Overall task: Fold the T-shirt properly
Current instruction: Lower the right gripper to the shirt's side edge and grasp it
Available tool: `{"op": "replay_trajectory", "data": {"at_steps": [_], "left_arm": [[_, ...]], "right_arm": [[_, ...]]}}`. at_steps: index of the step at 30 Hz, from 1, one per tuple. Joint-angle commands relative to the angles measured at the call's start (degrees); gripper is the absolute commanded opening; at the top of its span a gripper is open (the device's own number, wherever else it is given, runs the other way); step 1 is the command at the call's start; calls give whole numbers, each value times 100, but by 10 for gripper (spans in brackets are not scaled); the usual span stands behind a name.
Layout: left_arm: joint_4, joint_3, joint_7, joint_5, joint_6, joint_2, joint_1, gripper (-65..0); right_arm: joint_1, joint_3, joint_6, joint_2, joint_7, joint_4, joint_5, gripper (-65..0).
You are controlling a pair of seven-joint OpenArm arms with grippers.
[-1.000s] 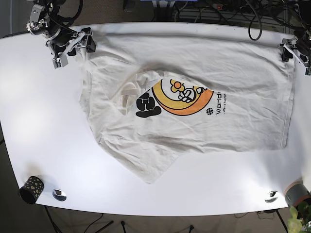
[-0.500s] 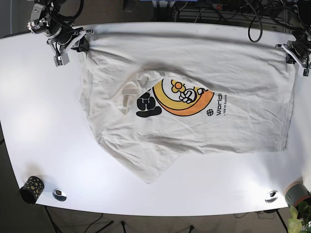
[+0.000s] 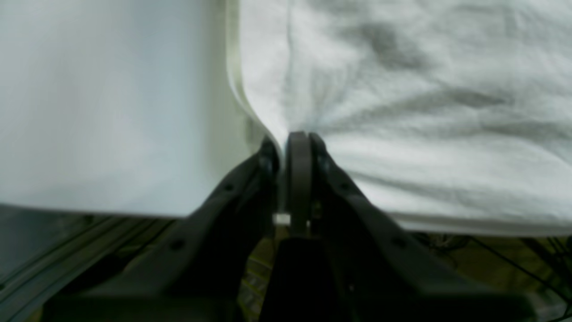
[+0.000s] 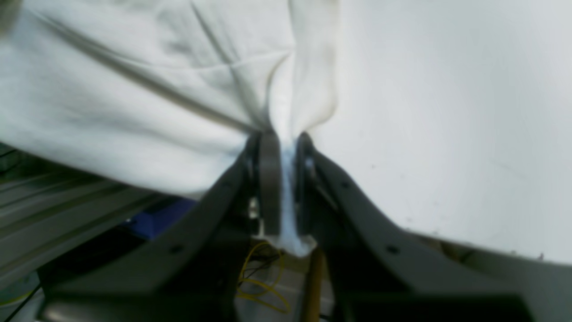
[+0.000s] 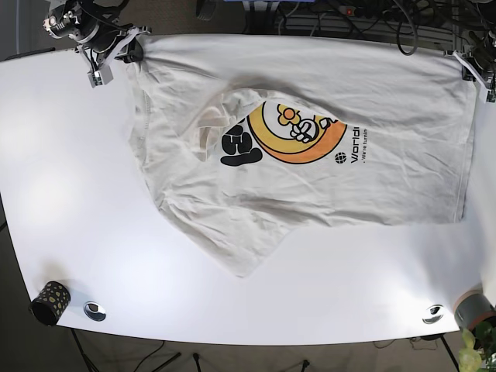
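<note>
White tabletop (image 5: 70,194) carries the wrinkled cotton T-shirt (image 5: 310,194), its far edge overhanging. Left gripper (image 3: 286,147) and right gripper (image 4: 281,147), half cropped, each pinch a corner.

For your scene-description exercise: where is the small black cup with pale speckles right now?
In the base view, the small black speckled cup stands at the white table's lower-left corner, beside a small round silver disc and clear of the white T-shirt.
</note>
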Motion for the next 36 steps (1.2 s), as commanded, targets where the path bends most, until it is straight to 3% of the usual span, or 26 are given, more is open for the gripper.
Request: {"op": "replay_trajectory", "data": {"at_steps": [1, 2, 5, 7, 10, 19, 29, 36], "left_arm": [[64, -40, 73, 129, 38, -104, 17, -507], [64, -40, 73, 129, 38, -104, 8, -463], [81, -66, 73, 129, 38, -104, -18, -269], [178, -66, 73, 103, 38, -104, -36, -215], [451, -31, 82, 103, 38, -104, -150, -222], [626, -13, 100, -64, 38, -130, -792, -235], [187, 751, 100, -55, 38, -280, -1688, -236], [-376, 883, 100, -55, 38, -280, -2339, -236]], "right_arm": [[-25, 57, -6, 65, 45, 112, 20, -595], [-16, 57, -6, 39, 45, 112, 20, -564], [124, 180, -6, -75, 45, 165, 11, -393], [195, 320, -6, -102, 45, 226, 2, -298], [291, 364, -6, -155, 45, 253, 11, -219], [1118, 338, -23, -146, 2, 244, -24, -214], [1971, 329, -58, 12, -7, 226, -24, -214], [2744, 312, -58, 118, -7, -600, -24, -214]]}}
